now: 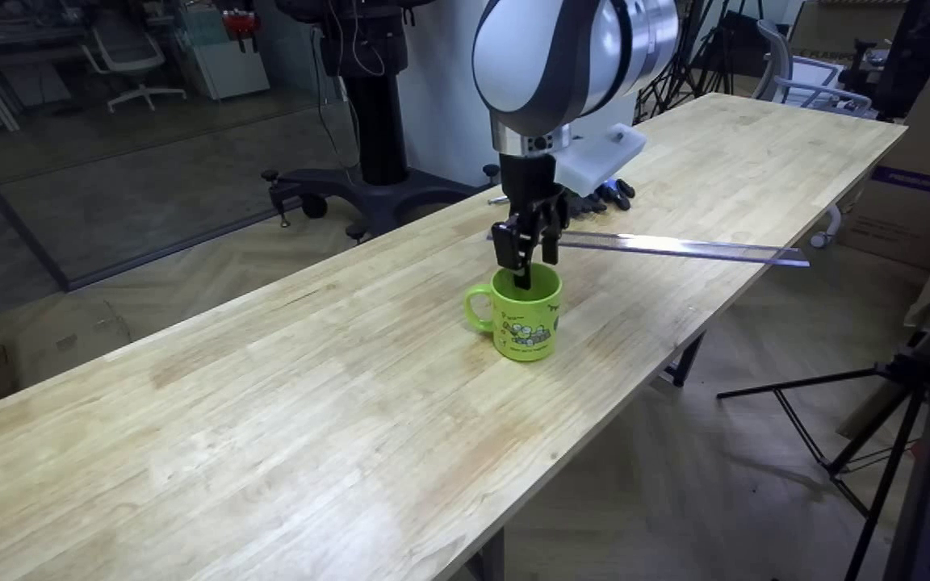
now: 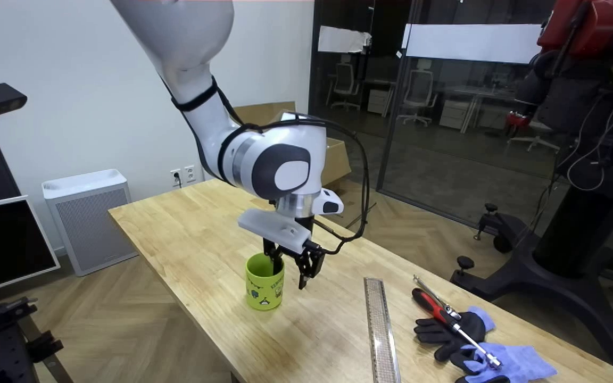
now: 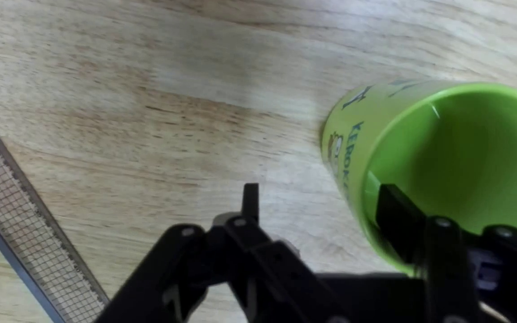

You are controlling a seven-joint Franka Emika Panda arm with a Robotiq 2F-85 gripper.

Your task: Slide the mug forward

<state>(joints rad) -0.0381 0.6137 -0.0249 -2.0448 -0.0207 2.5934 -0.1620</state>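
Observation:
The bright lime-green mug [image 1: 523,327] stands upright on the wooden table, with its loop handle and a dark print in view. It also shows in an exterior view [image 2: 264,290], where the handle is hidden, and at the right of the wrist view [image 3: 357,148]. My gripper [image 3: 319,190] is open around the mug's near wall. One finger reaches down inside the mug and the other is outside, with a gap of bare table between that finger and the wall. The gripper shows the same way in both exterior views [image 1: 536,271] [image 2: 289,279]. Whether the inner finger touches the wall I cannot tell.
The wooden table [image 1: 271,420] is long and narrow, with its edge close beside the mug. A flat metal ruler-like strip [image 2: 381,330] lies across the table near the gripper. Gloves [image 2: 453,332] and a red-handled screwdriver [image 2: 437,308] lie beyond it.

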